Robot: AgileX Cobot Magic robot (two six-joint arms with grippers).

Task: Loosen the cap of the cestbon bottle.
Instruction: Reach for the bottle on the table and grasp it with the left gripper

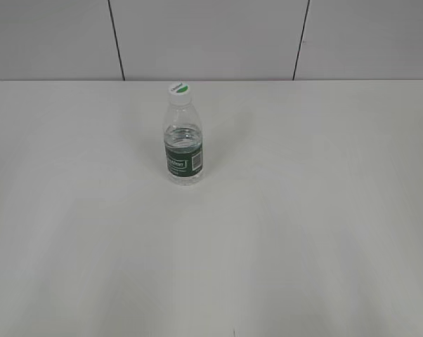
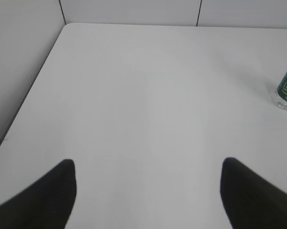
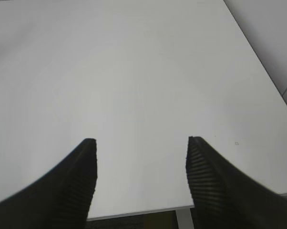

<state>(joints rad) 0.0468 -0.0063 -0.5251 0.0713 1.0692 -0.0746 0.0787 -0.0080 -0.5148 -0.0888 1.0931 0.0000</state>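
Observation:
The cestbon bottle (image 1: 183,144) stands upright on the white table, a little left of the middle toward the back. It is clear plastic with a dark green label band. Its white cap (image 1: 178,90) with a green mark sits on top. The bottle's lower part also shows at the right edge of the left wrist view (image 2: 286,89). My left gripper (image 2: 148,169) is open and empty, well short and left of the bottle. My right gripper (image 3: 141,143) is open and empty above the table's near edge; the bottle is out of its view. Neither arm shows in the exterior view.
The white table (image 1: 303,232) ends at a grey panelled wall (image 1: 211,38) at the back. Its left edge (image 2: 34,90) shows in the left wrist view, and its right edge (image 3: 258,62) and near edge (image 3: 134,213) show in the right wrist view.

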